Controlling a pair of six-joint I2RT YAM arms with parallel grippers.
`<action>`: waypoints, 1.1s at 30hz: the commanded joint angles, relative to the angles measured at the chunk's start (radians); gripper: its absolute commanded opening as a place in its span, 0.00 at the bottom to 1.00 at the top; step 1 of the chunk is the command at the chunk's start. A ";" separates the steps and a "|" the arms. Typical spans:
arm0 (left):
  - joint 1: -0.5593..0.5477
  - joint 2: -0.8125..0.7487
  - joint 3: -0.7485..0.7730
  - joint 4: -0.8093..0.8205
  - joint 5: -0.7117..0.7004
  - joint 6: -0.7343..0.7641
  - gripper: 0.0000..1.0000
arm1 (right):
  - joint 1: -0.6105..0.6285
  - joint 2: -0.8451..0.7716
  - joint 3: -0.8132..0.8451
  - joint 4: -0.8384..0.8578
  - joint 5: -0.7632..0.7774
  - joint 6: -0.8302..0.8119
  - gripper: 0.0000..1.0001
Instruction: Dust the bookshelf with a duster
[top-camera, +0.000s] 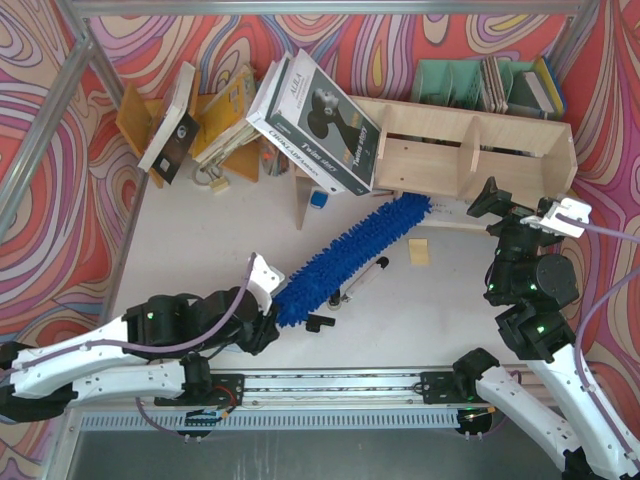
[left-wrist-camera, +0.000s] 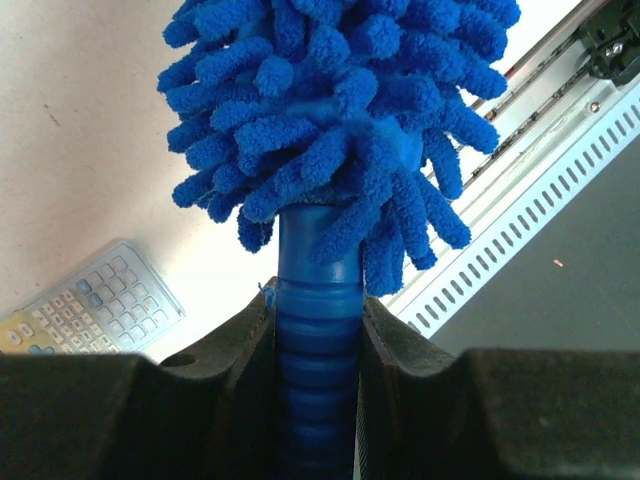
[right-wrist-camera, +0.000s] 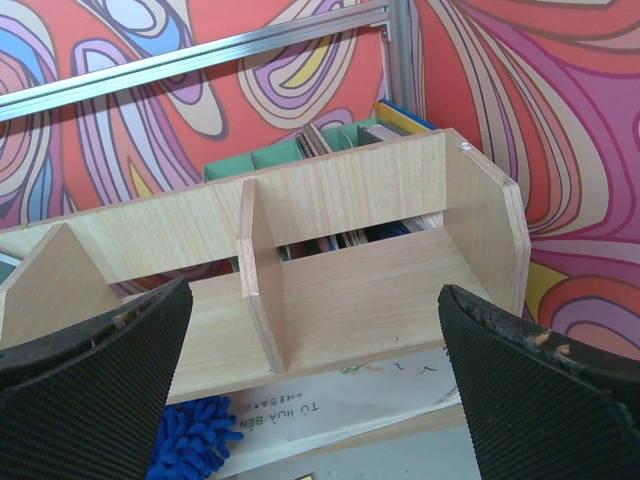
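The blue fluffy duster (top-camera: 350, 250) lies slanted across the white table. Its far tip reaches the lower left front of the pale plywood bookshelf (top-camera: 470, 145). My left gripper (top-camera: 268, 312) is shut on its ribbed blue handle (left-wrist-camera: 318, 330), and the fluffy head (left-wrist-camera: 330, 110) fans out just past my fingers. My right gripper (top-camera: 525, 208) hovers in front of the shelf's right end, open wide and empty. In the right wrist view the right gripper (right-wrist-camera: 315, 300) frames the shelf's right compartment (right-wrist-camera: 370, 290) and a divider, with the duster tip (right-wrist-camera: 195, 445) at lower left.
A black-and-white product box (top-camera: 320, 120) leans on the shelf's left end. An orange-yellow book rack (top-camera: 215, 125) stands at back left and green file holders (top-camera: 470, 80) behind the shelf. A slim hand tool (top-camera: 360, 280), a yellow note (top-camera: 419, 252) and a calculator (left-wrist-camera: 90, 305) lie on the table.
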 joint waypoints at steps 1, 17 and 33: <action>0.019 0.049 -0.014 0.021 -0.086 -0.055 0.00 | -0.003 0.001 0.000 0.013 0.009 0.008 0.99; 0.019 0.340 0.044 0.384 -0.070 0.053 0.00 | -0.004 0.000 0.006 -0.018 0.008 0.040 0.99; 0.019 0.783 0.296 0.517 -0.190 0.145 0.00 | -0.004 -0.022 -0.043 -0.275 -0.016 0.307 0.99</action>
